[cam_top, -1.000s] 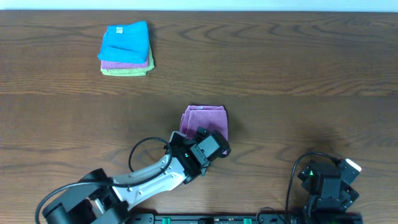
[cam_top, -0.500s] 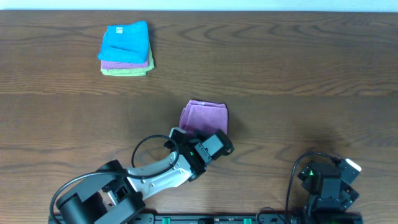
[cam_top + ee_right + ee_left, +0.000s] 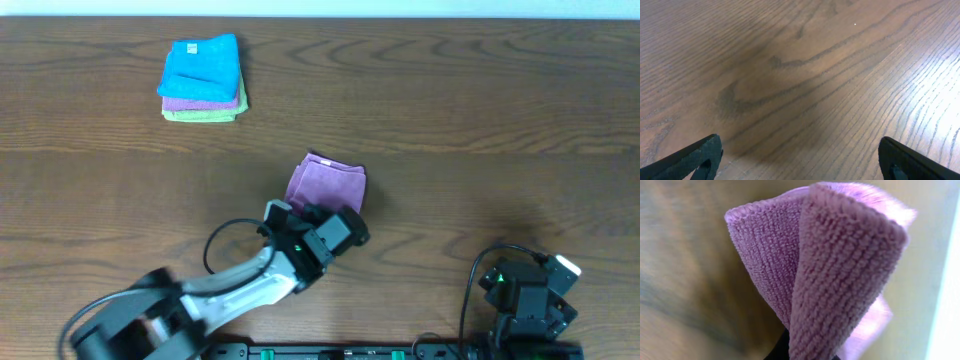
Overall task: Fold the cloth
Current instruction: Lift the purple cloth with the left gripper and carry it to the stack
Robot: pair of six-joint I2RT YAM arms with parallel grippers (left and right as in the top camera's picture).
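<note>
Pinching the small purple terry cloth [image 3: 328, 186] near the middle of the wooden tabletop [image 3: 480, 120] with the left fingers [image 3: 312, 214], with the right fingers [image 3: 700, 155] spread at the near right corner; possibly spilling its loose layers open if moved too quickly.

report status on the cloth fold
Left gripper shut on purple cloth, pinched at its near edge. Right gripper open over bare table. Stack of folded cloths at far corner, not in the way.

Dark wood-grain table [image 3: 480, 120], pale strip [image 3: 320, 8] along its far edge
</note>
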